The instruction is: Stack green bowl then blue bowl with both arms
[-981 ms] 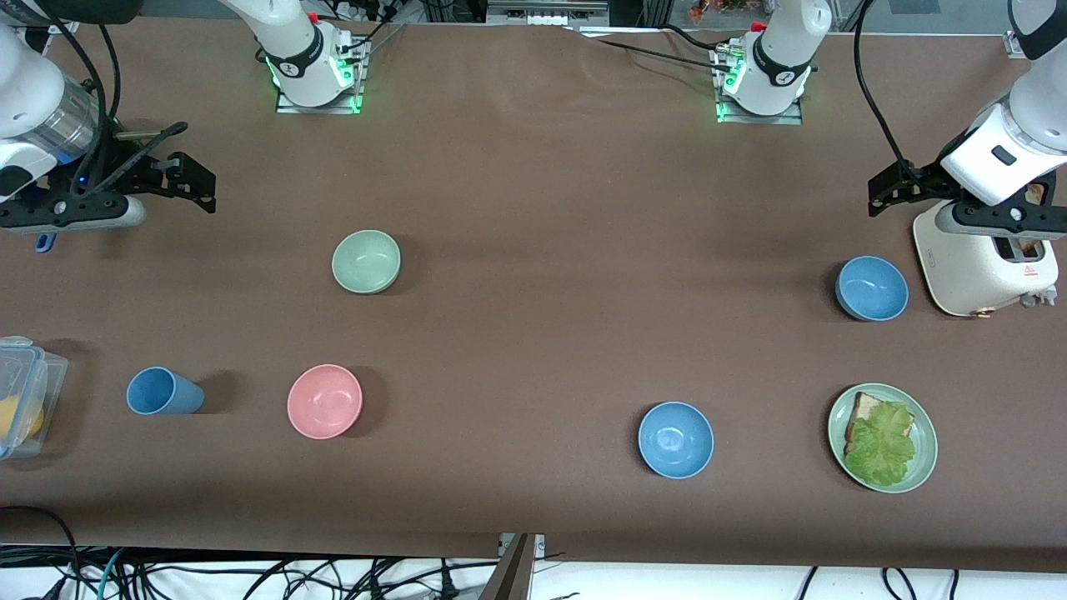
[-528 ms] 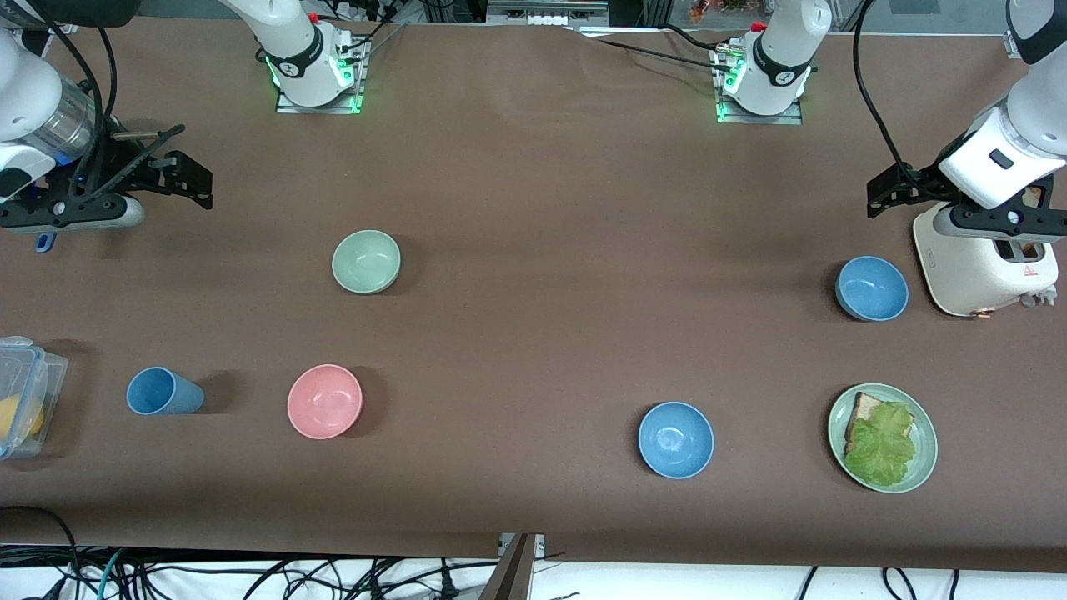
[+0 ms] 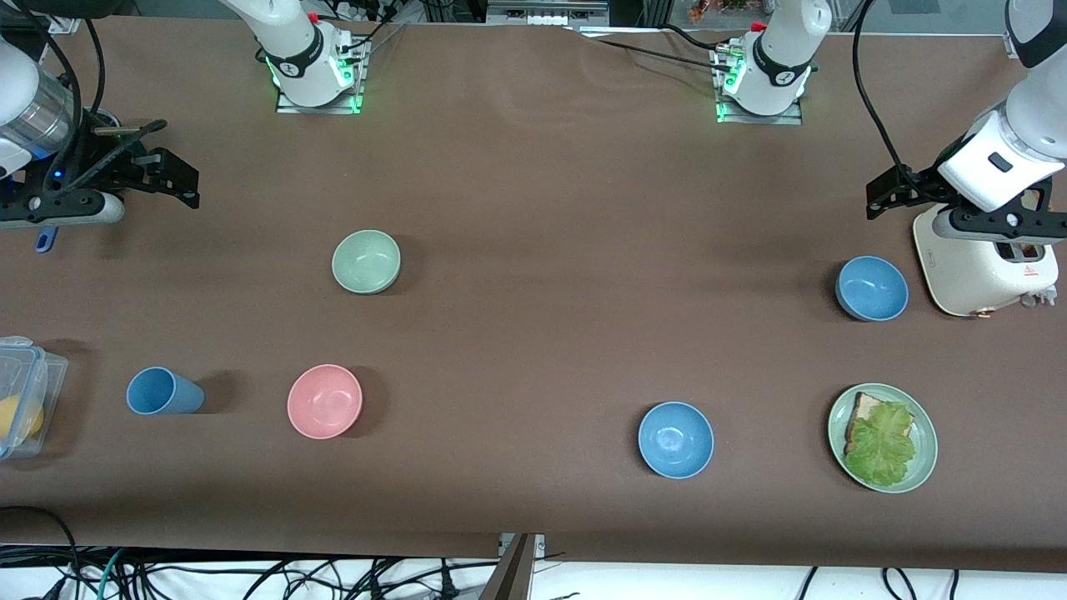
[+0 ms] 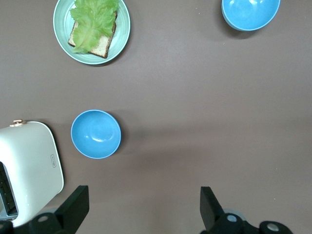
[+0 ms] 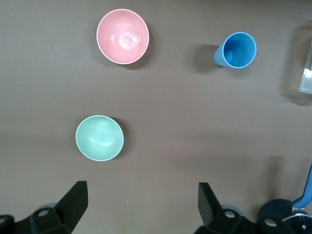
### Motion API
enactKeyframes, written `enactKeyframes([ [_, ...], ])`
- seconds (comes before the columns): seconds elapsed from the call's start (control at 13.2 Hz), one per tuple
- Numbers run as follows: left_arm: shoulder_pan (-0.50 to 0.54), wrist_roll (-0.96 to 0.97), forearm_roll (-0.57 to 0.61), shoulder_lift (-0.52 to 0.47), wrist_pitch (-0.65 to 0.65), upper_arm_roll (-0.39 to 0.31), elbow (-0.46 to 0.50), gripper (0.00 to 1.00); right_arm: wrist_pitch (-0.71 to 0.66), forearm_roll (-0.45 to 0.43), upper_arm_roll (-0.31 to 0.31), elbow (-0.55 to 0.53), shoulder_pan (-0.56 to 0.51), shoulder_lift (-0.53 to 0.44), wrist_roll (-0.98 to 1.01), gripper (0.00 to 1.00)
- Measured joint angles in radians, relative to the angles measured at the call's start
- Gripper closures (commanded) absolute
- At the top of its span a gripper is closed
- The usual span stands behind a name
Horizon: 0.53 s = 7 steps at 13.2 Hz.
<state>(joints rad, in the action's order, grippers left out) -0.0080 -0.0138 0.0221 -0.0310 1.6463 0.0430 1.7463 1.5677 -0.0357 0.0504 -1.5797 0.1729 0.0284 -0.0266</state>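
The green bowl (image 3: 366, 261) sits upright on the brown table toward the right arm's end; it also shows in the right wrist view (image 5: 99, 138). The blue bowl (image 3: 872, 288) stands beside the white toaster (image 3: 984, 267) toward the left arm's end; it also shows in the left wrist view (image 4: 96, 133). My right gripper (image 3: 187, 182) hangs open and empty over the table at its end, well apart from the green bowl; its jaws stand wide (image 5: 141, 192). My left gripper (image 3: 875, 197) hangs open and empty by the toaster, its jaws wide (image 4: 142, 195).
A brighter sky-blue bowl (image 3: 676, 439), a pink bowl (image 3: 324, 401) and a blue cup (image 3: 160, 391) stand nearer the front camera. A green plate (image 3: 924, 454) holds bread and lettuce. A clear plastic box (image 3: 25, 392) sits at the right arm's end.
The right gripper has drawn back a little toward its end of the table and the robots' side. The left gripper has stayed in place. The bowls have not moved.
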Motion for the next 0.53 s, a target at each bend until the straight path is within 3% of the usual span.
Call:
enactKeyframes([
  [0.53,0.0,0.001,0.0,0.0,-0.001,0.0,0.0,0.0,-0.031,0.01,-0.004,-0.004,0.0,0.005,0.0,0.0],
])
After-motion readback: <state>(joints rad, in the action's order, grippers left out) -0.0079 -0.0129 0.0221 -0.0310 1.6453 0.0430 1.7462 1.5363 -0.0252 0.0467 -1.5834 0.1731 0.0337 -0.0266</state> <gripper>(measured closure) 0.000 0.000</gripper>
